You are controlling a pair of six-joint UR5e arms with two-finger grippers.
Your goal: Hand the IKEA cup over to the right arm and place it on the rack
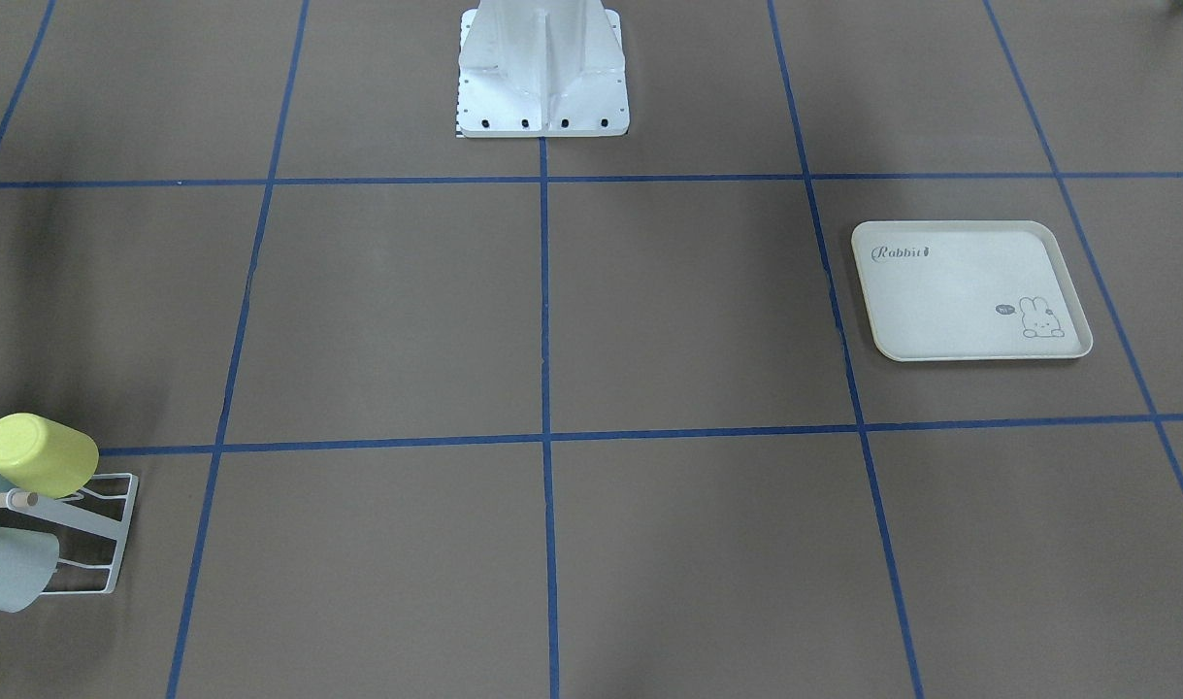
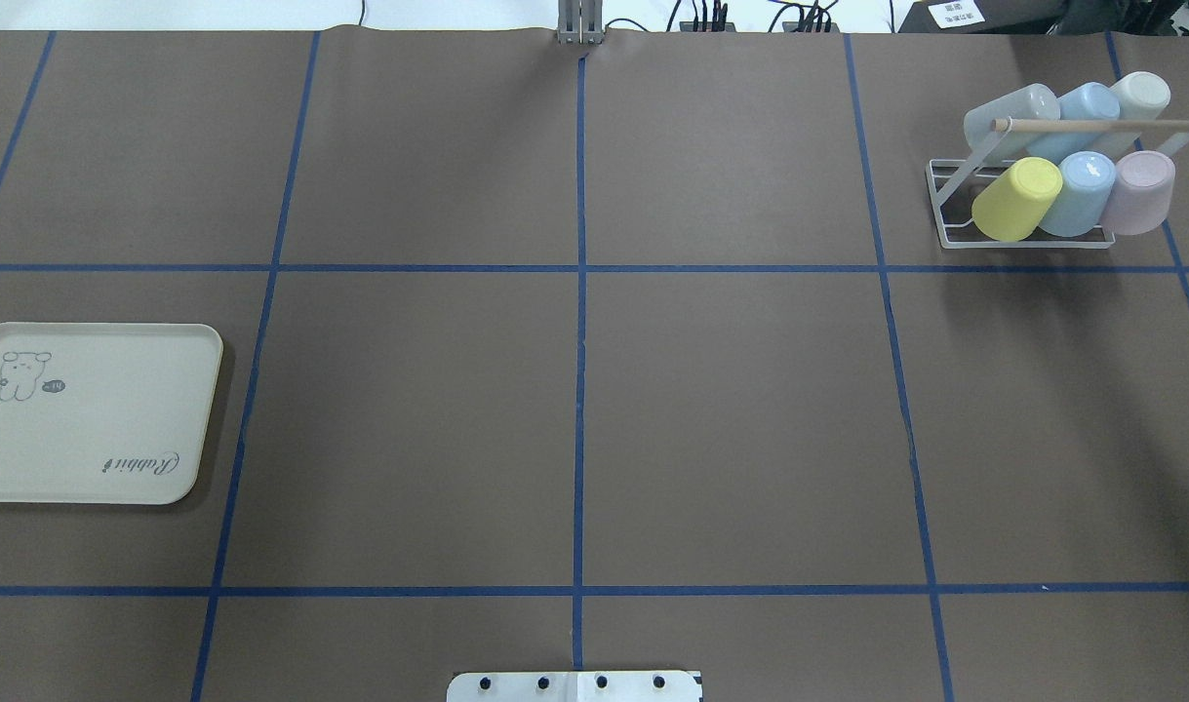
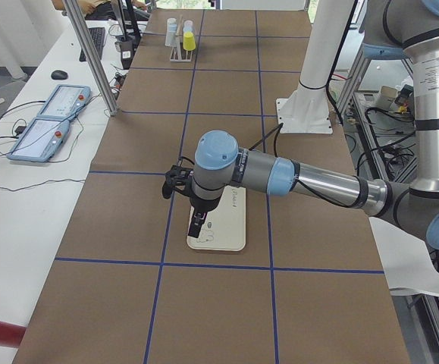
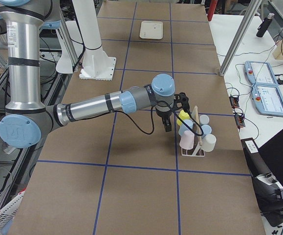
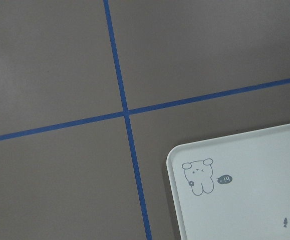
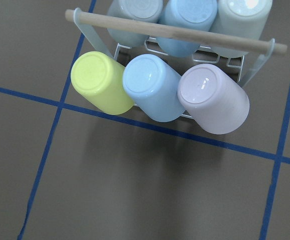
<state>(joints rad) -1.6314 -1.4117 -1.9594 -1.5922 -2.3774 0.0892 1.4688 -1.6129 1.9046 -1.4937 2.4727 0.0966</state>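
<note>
Table (image 2: 731,419) with blue tape lines carries the rabbit tray (image 2: 97,458) at 9 o'clock in the overhead view, its left edge cut off, and the rack (image 2: 1082,125) at 2 o'clock. The left arm (image 3: 310,182) and right arm (image 4: 92,105) show only in side views, so whether the left gripper (image 3: 197,226) near the tray or right gripper (image 4: 166,126) near the rack is parted or closed I cannot tell. Six cups (image 2: 1087,190) sit tilted on the rack, a yellow cup (image 2: 1015,200) at its 7 o'clock corner.

brown table (image 2: 731,419), blue tape grid (image 2: 579,390), rack (image 2: 948,210), rabbit tray (image 2: 97,458)
</note>
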